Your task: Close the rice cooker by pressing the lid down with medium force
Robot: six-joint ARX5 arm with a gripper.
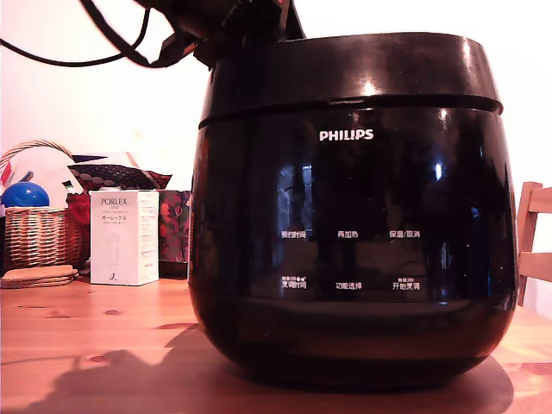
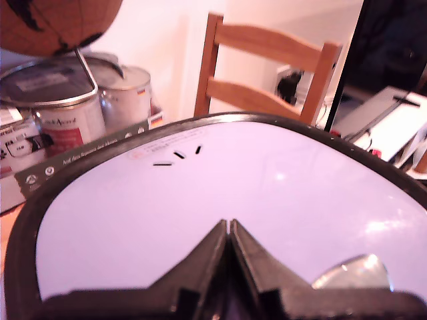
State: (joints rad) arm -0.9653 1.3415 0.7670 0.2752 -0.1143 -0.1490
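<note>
Your cooker (image 1: 354,216) fills most of the exterior view: a big glossy black pot shape, rounded at the base, with a white PHILIPS logo and two rows of white Chinese labels on the front. It stands on the wooden bench (image 1: 95,345). The lid (image 1: 345,73) is nearly down on the body, with only a thin seam showing between them; that seam looks a touch wider toward the exterior view's left. In the wrist view the lid top reads as a broad pale glossy surface with a dark rim, three short dark slots and a faint orange mark near them.

Your fingers (image 2: 229,230) are pressed together, tips meeting with no gap and nothing between them. They sit low over the lid top, directly beneath them; whether they touch it, you cannot tell. Beyond the fingertips stands a wooden chair (image 2: 267,73). In the exterior view a white box (image 1: 123,237) and a basket (image 1: 39,233) sit well apart from the cooker.
</note>
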